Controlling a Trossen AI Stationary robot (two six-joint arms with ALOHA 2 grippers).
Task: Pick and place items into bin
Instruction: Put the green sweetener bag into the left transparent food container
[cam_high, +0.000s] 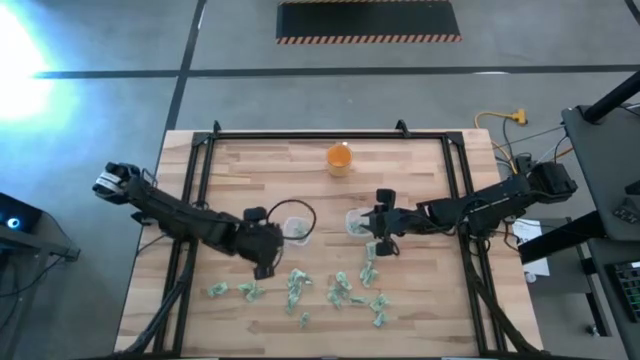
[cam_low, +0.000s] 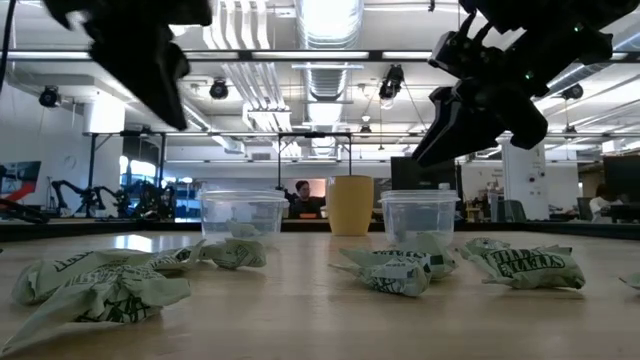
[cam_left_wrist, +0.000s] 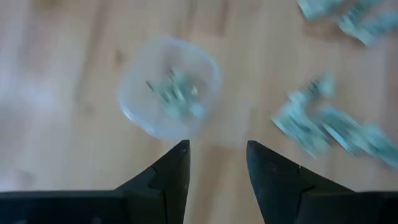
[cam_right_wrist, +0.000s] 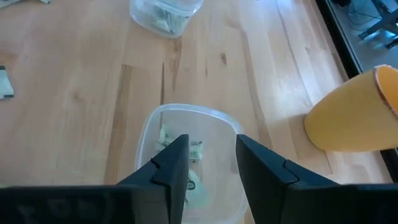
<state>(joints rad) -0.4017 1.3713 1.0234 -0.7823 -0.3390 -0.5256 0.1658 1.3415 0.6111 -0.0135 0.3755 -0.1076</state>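
Right end effector (cam_right_wrist: 208, 165) hangs released right above your tub (cam_right_wrist: 186, 162), items (cam_right_wrist: 186, 152) lying beneath its fingers, likely just dropped. Left end effector (cam_left_wrist: 217, 168), also released, hovers beside the other tub (cam_left_wrist: 169, 93); loose items (cam_high: 340, 292) wait below on the counter (cam_high: 400, 310).

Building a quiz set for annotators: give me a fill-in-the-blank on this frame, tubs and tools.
1. The right tool hovers over a clear plastic tub with its fingers ____.
2. The number of clear plastic tubs on the wooden table is ____.
3. The orange plastic cup stands ____.
4. Crumpled pale green wrappers lie mostly on the ____.

Missing: open; two; upright; table
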